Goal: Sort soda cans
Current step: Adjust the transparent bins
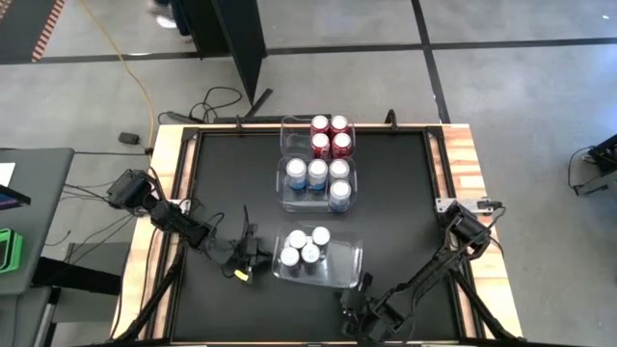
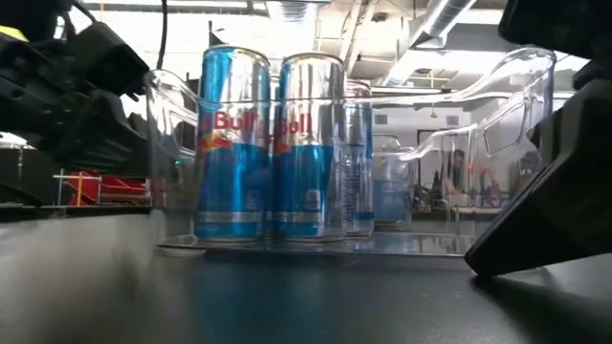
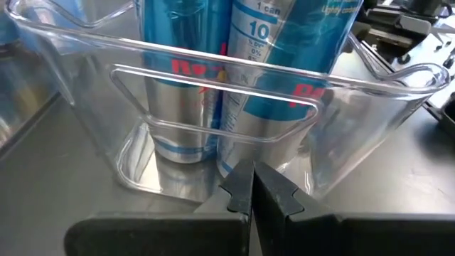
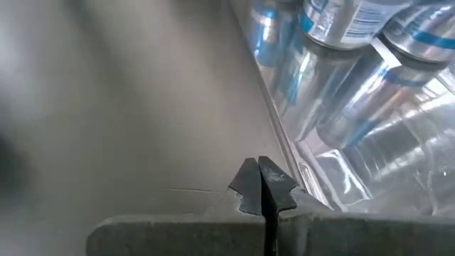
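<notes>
Three clear bins stand in a row down the table's middle. The far bin holds red soda cans (image 1: 330,136) and the middle bin holds light blue and silver soda cans (image 1: 318,176). The near bin (image 1: 345,262) holds several blue and silver cans (image 1: 302,248), standing upright in its left half. My left gripper (image 1: 254,254) is shut, low at this bin's left end. My right gripper (image 1: 351,306) is shut, just off the bin's near right corner. In the low view the cans (image 2: 271,143) stand upright inside the bin's walls. My left gripper (image 3: 250,190) points its shut fingertips nearly level at the foot of the near bin's left end wall (image 3: 226,151), under the handle recess; I cannot tell whether they touch it. My right gripper (image 4: 264,186) slants down with shut fingertips beside the bin's wall (image 4: 284,146); I cannot tell whether it touches.
Bare black table top lies to the left and right of the bins. A raised wooden rim (image 1: 461,164) frames the table. Cables (image 1: 217,101) lie on the floor beyond the far edge.
</notes>
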